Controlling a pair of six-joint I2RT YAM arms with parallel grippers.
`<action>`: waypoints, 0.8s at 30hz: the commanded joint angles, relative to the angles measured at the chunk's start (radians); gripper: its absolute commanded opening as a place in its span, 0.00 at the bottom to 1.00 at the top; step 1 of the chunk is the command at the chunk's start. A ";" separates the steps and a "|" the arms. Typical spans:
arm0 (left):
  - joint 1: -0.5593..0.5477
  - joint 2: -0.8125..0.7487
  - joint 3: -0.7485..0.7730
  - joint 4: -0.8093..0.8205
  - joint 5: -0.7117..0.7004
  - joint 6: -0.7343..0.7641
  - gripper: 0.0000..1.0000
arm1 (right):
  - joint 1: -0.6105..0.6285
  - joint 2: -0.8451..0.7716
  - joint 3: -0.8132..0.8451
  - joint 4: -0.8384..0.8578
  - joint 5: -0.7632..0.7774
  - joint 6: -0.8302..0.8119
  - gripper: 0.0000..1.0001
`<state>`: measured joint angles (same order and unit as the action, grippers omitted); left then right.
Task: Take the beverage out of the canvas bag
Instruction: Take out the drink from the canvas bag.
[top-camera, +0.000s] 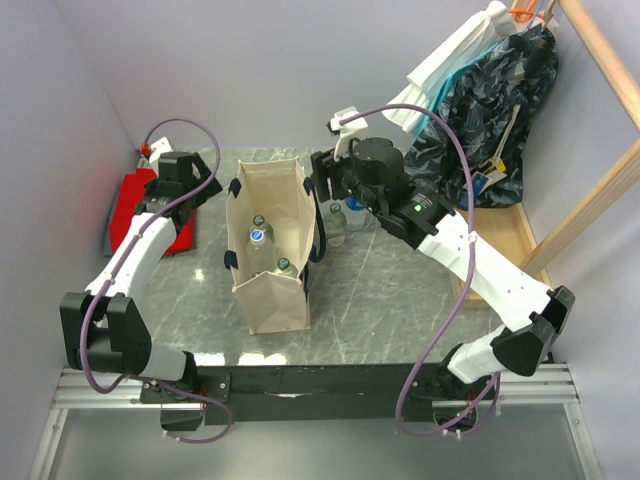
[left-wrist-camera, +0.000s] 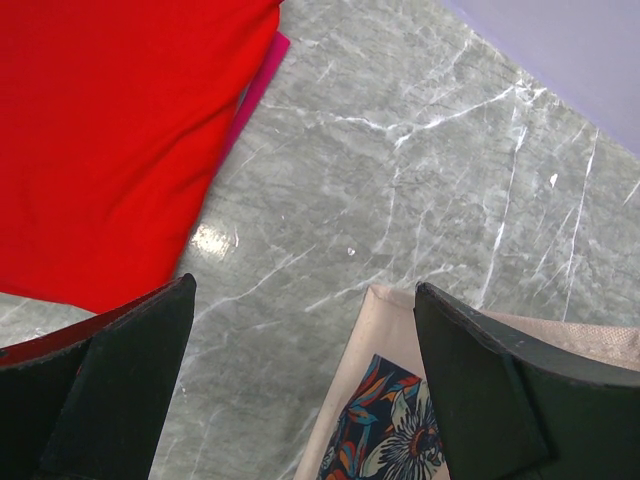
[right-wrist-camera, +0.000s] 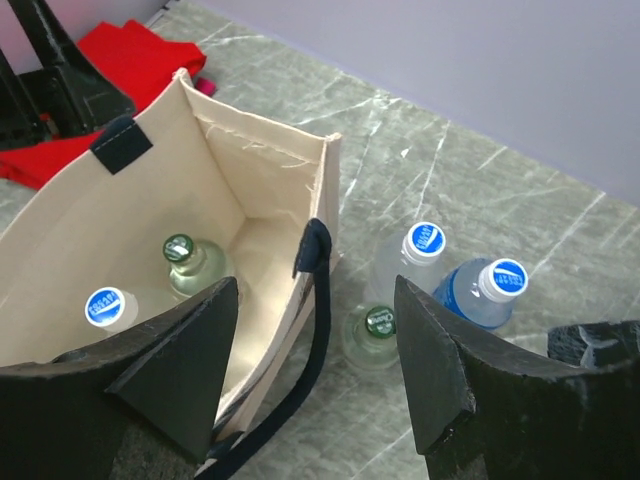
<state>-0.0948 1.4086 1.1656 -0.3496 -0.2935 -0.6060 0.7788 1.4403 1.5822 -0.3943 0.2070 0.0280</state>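
Right gripper spread, empty, by canvas bag, left gripper spread, third bagged bottle (overhead view only)

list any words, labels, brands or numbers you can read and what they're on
No legible word or number anywhere.
White cap with blue mark on the clear bottle beside the beige canvas bag: too small to read.
Matching cap on the blue bottle: too small.
Green cap outside the bag and green cap inside: blurred.
White cap inside the bag: too small.
Floral print on beige fabric: no lettering.
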 joint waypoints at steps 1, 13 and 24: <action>0.003 -0.039 0.025 0.004 -0.016 0.008 0.96 | 0.010 0.020 0.074 -0.020 -0.035 -0.016 0.70; 0.003 -0.040 0.057 -0.003 0.034 0.029 0.96 | 0.020 0.061 0.121 -0.044 -0.132 -0.010 0.71; 0.003 -0.014 0.068 -0.006 0.120 0.041 0.96 | 0.025 0.117 0.168 -0.086 -0.195 -0.008 0.70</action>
<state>-0.0948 1.4033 1.1896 -0.3653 -0.2222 -0.5865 0.7937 1.5490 1.7058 -0.4736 0.0353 0.0277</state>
